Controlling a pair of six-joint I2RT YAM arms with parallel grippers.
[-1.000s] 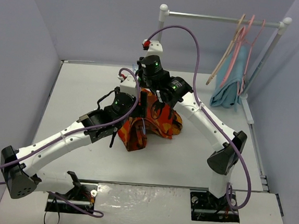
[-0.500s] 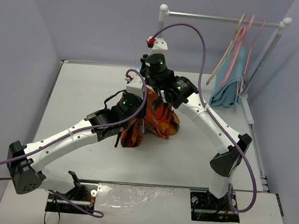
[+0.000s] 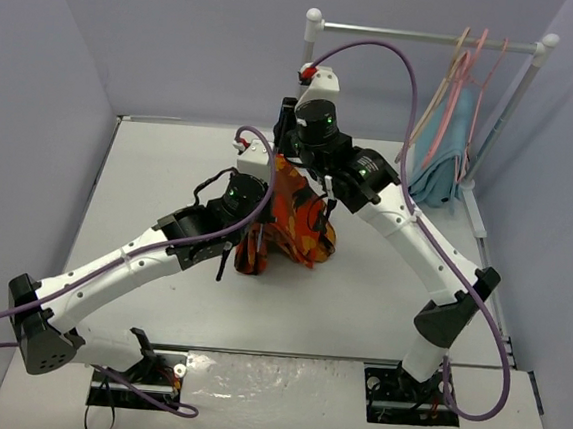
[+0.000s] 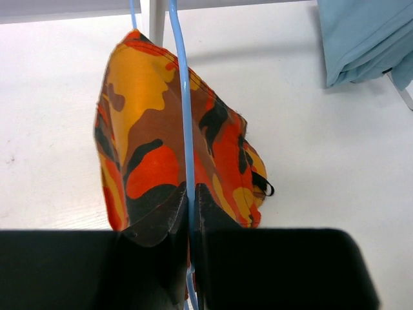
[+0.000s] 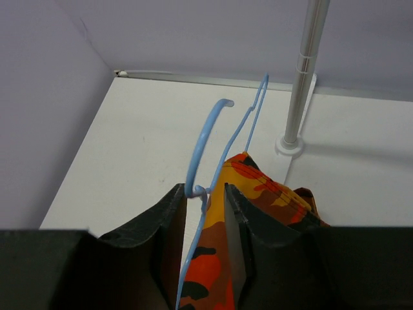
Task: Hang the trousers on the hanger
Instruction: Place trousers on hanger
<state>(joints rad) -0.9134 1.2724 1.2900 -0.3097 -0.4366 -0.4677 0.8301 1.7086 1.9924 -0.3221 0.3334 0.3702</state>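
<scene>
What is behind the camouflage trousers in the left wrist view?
Behind the trousers are the white rack post and the table. One hanger wire runs in front; the other goes behind the fabric and is hidden.

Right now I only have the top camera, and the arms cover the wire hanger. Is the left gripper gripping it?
Observer: Yes. In the left wrist view, the left gripper is shut on the hanger, clamped on its blue wire.
Operator: And the right one?
Observer: The right gripper is open. Its jaws stand on either side of the hanger's neck, with a gap showing on each side.
Operator: Where are the trousers?
Observer: The trousers hang bunched right behind the wire. Their lower end is hidden by the left gripper.
</scene>
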